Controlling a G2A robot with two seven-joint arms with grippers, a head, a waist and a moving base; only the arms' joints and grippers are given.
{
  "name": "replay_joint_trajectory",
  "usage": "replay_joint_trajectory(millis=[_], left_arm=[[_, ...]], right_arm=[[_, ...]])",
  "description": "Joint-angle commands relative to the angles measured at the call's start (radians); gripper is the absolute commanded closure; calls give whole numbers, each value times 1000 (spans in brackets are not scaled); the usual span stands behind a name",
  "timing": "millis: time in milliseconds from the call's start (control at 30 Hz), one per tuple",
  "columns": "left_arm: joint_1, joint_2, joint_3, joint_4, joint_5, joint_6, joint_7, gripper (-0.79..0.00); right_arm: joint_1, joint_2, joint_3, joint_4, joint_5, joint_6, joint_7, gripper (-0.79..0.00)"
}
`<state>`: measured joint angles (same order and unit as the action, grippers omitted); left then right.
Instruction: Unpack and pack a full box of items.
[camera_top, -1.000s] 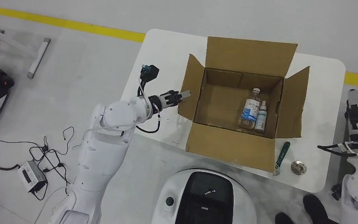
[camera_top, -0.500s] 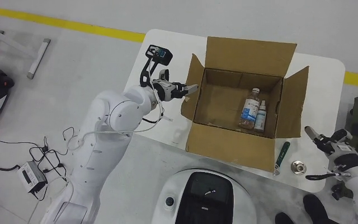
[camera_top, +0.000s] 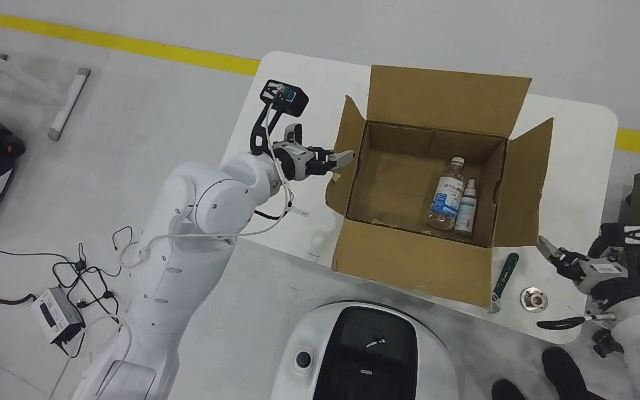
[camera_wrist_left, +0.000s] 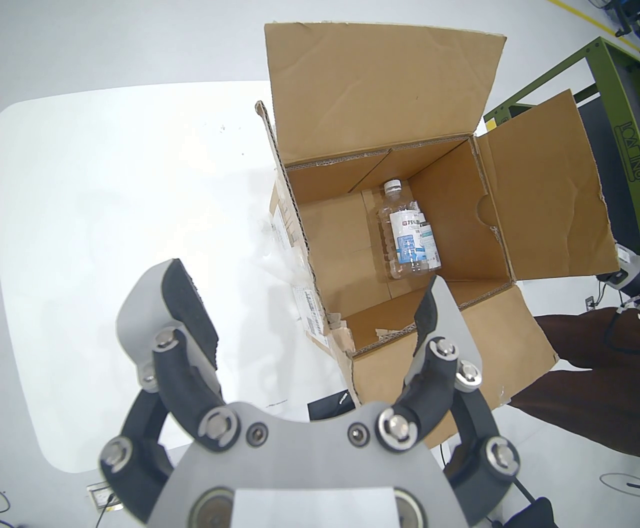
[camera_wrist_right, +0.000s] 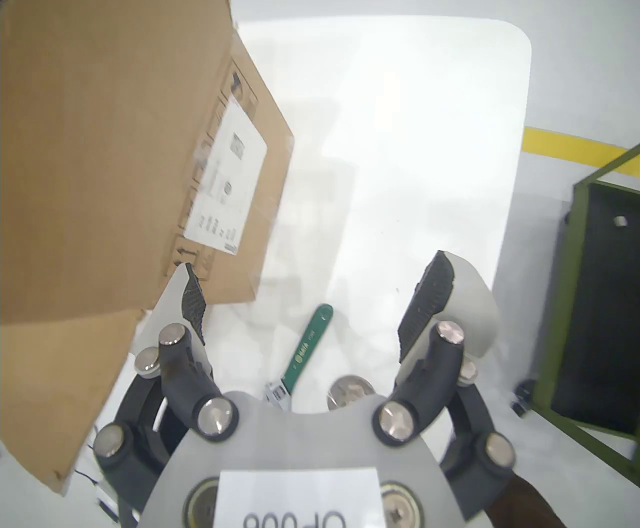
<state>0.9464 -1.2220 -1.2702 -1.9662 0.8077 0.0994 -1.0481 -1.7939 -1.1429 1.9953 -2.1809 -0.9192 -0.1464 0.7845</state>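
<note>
1. Table (camera_top: 290, 90): white, carrying the box at its middle. No change.
2. Box (camera_top: 400, 265): open cardboard, all four flaps standing outward. It has not shifted.
3. Left gripper (camera_wrist_left: 306, 280): a second ago it was lower, at the table's left edge. It has since risen and moved close to the box's left flap, where it has held for the last half second. Fingers are apart and hold nothing. That flap does not hide the contents from it.
4. Right gripper (camera_wrist_right: 315, 265): it has come in from the right edge to the table's near right corner, just right of the box. Fingers are wide apart and empty.
5. Large bottle (camera_top: 446, 192): clear, lying on the box floor toward the right wall.
6. Small bottle (camera_top: 466, 207): lying just right of the large one, against that wall.
7. Wrench (camera_top: 505, 277): green-handled, on the table near the box's near right corner.
8. Round metal piece (camera_top: 533, 299): just right of the wrench.

Assessment: both arms appear to be staging. Two items lie outside the box and two remain inside.
</note>
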Motion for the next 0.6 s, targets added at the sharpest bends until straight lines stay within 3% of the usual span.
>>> replay_joint_trajectory(millis=[0,200,567], left_arm=[[0,0,0,0,0,0,0,-785],[0,0,0,0,0,0,0,-785],[0,0,0,0,0,0,0,-785]], right_arm=[[-18,5,8,-35,-67,6,118,-785],[-53,25,5,-79,-221,-107,394,-785],[-42,28,-15,-51,-261,-104,432,-785]])
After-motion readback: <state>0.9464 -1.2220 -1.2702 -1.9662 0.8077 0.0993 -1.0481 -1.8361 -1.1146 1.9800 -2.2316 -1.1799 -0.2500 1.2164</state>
